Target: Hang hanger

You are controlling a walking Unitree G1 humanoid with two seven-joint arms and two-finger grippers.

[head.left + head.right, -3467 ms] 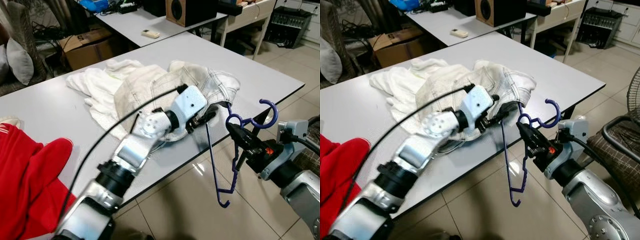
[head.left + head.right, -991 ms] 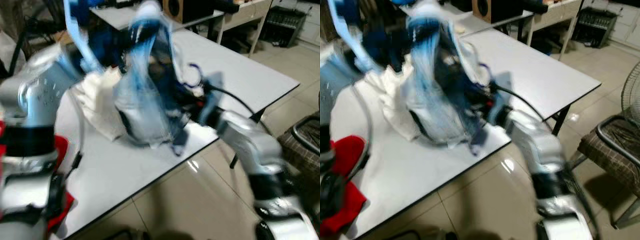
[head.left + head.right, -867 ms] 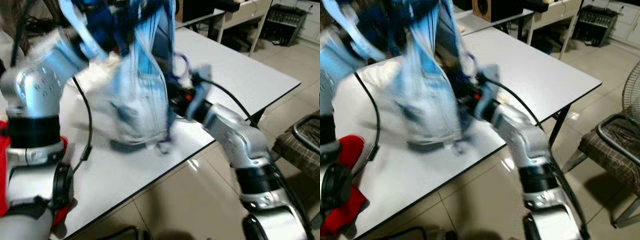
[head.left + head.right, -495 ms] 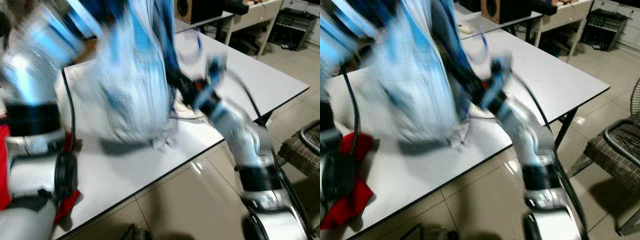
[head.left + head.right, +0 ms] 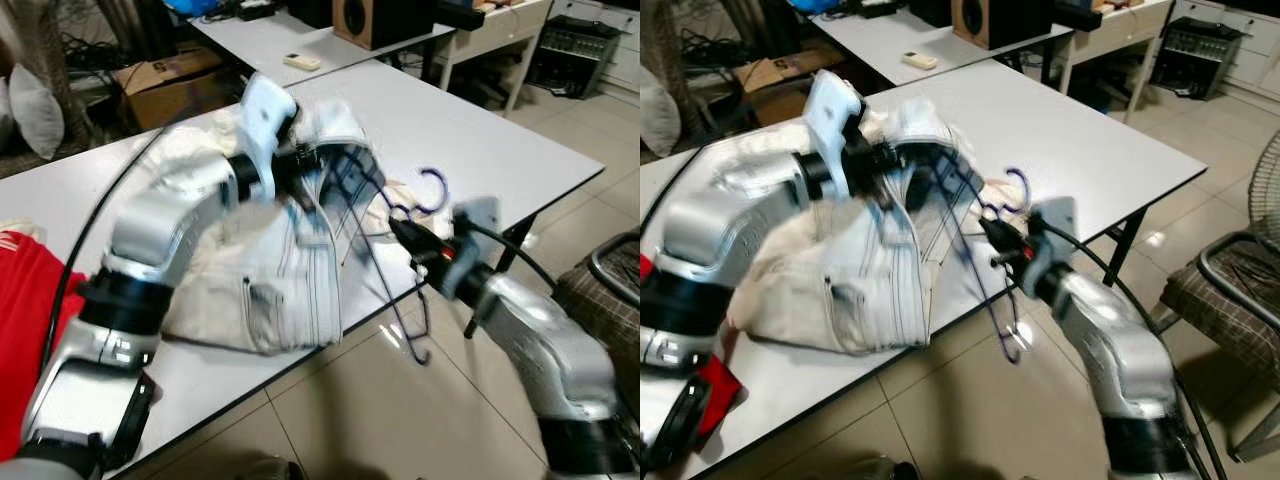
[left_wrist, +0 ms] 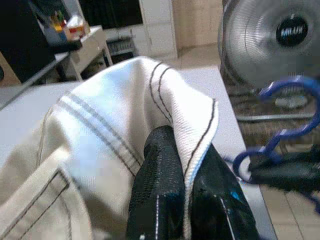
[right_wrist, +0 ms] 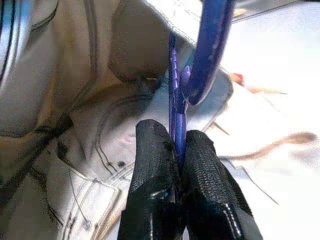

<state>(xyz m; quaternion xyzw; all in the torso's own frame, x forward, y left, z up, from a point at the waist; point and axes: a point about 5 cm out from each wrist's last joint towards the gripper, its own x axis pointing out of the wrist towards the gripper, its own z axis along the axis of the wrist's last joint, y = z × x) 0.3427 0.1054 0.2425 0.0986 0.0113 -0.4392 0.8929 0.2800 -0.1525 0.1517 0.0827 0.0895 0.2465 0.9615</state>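
Fingers (image 6: 160, 195) of the left gripper (image 5: 300, 170) pinched on the waistband of pale jeans (image 5: 270, 270) lifted above the grey table (image 5: 480, 140), beside which the right gripper (image 7: 177, 165), fingers pressed together, clamps the blue hanger (image 5: 400, 260) just below its hook.

hanger (image 5: 395, 262) | blue plastic | tilted, one end inside pale jeans (image 5: 290, 270) | off table edge

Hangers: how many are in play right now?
1. The purple hanger is clamped in the right pincer off the table edge, one end poking into the white jeans held up by the left pincer. Fabric could hide others.
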